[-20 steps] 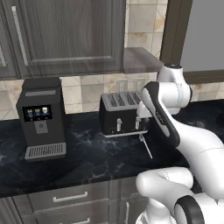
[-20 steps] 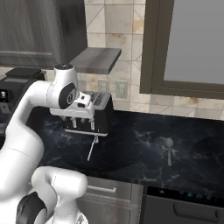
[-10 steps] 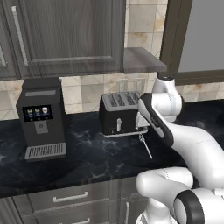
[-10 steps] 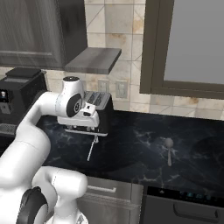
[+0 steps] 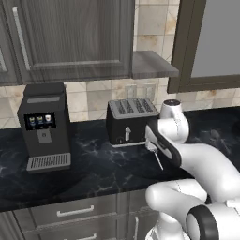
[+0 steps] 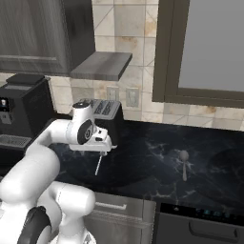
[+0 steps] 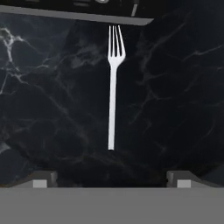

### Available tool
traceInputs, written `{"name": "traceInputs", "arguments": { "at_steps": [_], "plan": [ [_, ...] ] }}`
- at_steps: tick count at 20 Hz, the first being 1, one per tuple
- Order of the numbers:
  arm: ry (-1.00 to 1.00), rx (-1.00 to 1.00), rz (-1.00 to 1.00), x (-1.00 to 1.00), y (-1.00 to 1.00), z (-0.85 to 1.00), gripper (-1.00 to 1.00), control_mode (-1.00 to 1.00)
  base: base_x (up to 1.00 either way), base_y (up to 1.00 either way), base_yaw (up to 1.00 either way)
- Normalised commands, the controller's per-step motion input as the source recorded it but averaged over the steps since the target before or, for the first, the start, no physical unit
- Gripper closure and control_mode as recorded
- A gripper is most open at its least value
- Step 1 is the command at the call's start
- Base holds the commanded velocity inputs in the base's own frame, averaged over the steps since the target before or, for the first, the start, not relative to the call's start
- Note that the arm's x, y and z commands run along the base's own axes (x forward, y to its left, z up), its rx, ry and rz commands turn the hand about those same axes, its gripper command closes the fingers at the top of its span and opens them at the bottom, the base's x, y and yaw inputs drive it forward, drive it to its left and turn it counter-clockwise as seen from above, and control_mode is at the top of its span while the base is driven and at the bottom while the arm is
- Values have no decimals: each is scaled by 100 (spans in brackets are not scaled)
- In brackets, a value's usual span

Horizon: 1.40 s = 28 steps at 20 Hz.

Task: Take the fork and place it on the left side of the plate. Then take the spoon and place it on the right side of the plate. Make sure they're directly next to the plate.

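The black marble counter (image 6: 143, 157) is carrying everything, with the coffee machine (image 5: 44, 126) standing at the far left and the toaster (image 5: 129, 121) sitting just behind the work spot. The arm is reaching down in front of the toaster, and its gripper (image 6: 102, 148) is hovering with jaws spread wide, grasping nothing. The fork (image 7: 113, 87) is lying flat on the counter directly below the hand, tines pointing at the toaster's base and almost touching it, its handle running straight back toward the fingers, so its long axis is lying midway between the two tips. The toaster wall is crowding the tine end. The spoon (image 6: 184, 164) is resting well apart, to the right. Judging by this, a straight descent onto the handle is looking sensible
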Motion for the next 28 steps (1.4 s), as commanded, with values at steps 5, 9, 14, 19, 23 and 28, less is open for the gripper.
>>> {"name": "traceInputs", "arguments": {
  "at_steps": [5,9,14,19,23,28],
  "plan": [
    [0,0,0,53,-10,-47,-100,-100,0,0,0],
    [4,0,0,54,-9,-26,-100,-100,0,0,0],
    [6,0,0,42,0,-39,-100,-100,0,0,0],
    [0,0,0,41,0,-24,-100,-100,0,0,0],
    [0,0,0,21,0,-23,-100,-100,0,0,0],
    [0,0,0,19,0,-31,-100,-100,0,0,0]
  ]
}}
